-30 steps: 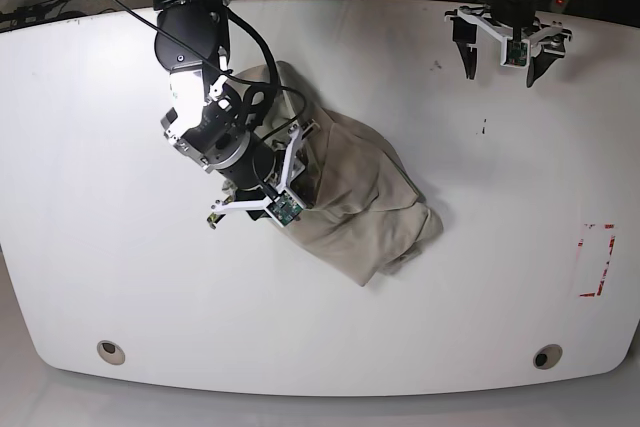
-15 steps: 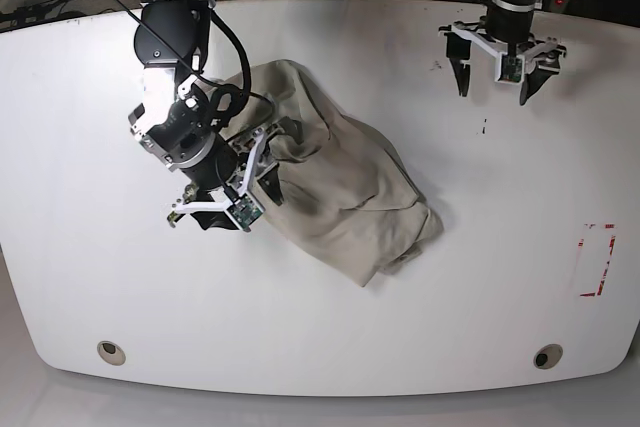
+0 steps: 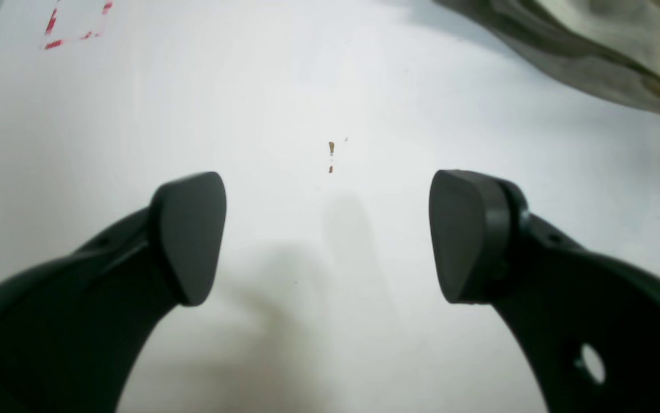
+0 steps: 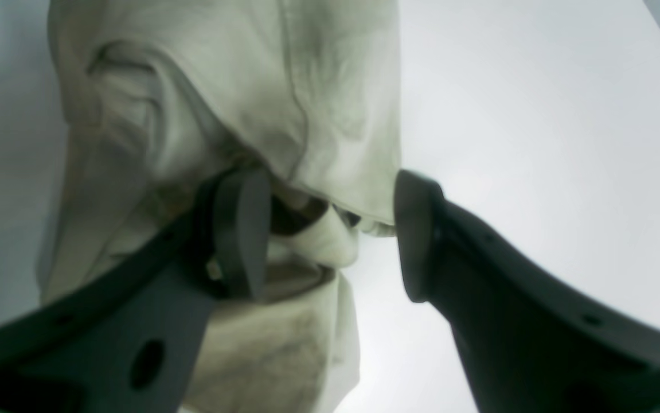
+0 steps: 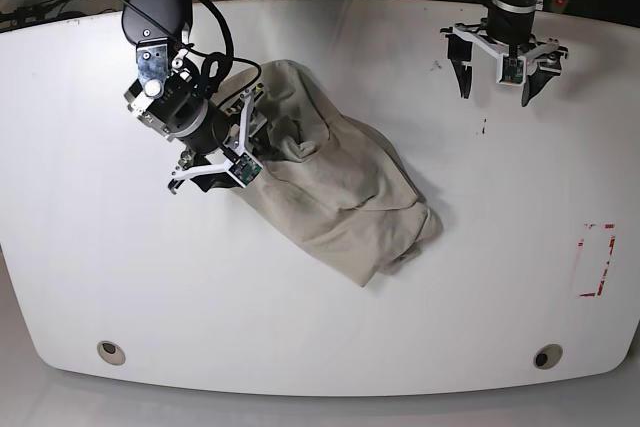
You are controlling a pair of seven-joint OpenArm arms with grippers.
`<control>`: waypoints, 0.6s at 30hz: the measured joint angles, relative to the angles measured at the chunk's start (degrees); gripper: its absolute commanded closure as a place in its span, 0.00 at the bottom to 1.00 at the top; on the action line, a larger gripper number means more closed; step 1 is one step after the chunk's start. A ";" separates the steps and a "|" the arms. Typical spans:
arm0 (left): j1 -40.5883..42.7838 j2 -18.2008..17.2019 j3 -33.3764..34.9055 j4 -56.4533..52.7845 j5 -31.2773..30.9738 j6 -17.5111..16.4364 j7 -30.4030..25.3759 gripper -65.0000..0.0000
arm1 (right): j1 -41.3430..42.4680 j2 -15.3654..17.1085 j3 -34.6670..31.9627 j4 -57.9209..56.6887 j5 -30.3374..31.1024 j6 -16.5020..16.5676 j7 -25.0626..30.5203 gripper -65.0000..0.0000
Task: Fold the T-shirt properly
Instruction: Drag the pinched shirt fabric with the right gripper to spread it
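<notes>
The beige T-shirt (image 5: 340, 187) lies crumpled in a long heap across the middle of the white table (image 5: 90, 247). My right gripper (image 5: 228, 155) sits at the heap's upper-left end. In the right wrist view it (image 4: 330, 229) is open, and a loose fold of the T-shirt (image 4: 238, 86) hangs between the fingers. One finger (image 4: 243, 229) is tucked against the cloth and the other stands over bare table. My left gripper (image 5: 497, 82) hovers open and empty at the far right, well away from the shirt. In the left wrist view, that gripper (image 3: 330, 235) faces bare table, with the T-shirt (image 3: 593, 46) in the top right corner.
A red dashed tape rectangle (image 5: 597, 260) marks the table near its right edge, and the same rectangle (image 3: 77, 23) shows in the left wrist view. Small brown specks (image 5: 484, 129) lie below the left gripper. Two round holes (image 5: 111, 352) (image 5: 547, 356) sit near the front edge.
My right arm has drawn back up and to the left, from over the shirt to its left end. Its jaws have widened. The shirt's upper-left part now lies uncovered. The left gripper barely moved.
</notes>
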 measured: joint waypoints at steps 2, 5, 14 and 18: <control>-0.02 0.09 0.00 0.00 0.00 -0.02 -0.02 0.20 | 0.09 0.09 0.00 -0.31 -0.02 -0.04 0.02 0.50; 0.00 0.07 0.07 0.00 0.00 0.00 0.04 0.20 | 0.79 0.15 -1.05 -2.73 -0.39 -0.24 0.35 0.50; 0.02 -0.07 0.79 0.00 0.00 0.00 0.17 0.20 | 3.19 -0.15 -3.74 -7.50 -0.28 -0.02 2.56 0.50; 0.07 0.07 0.81 0.00 0.00 -0.02 0.17 0.20 | 5.22 -0.20 -3.65 -7.85 -0.20 -0.04 2.75 0.50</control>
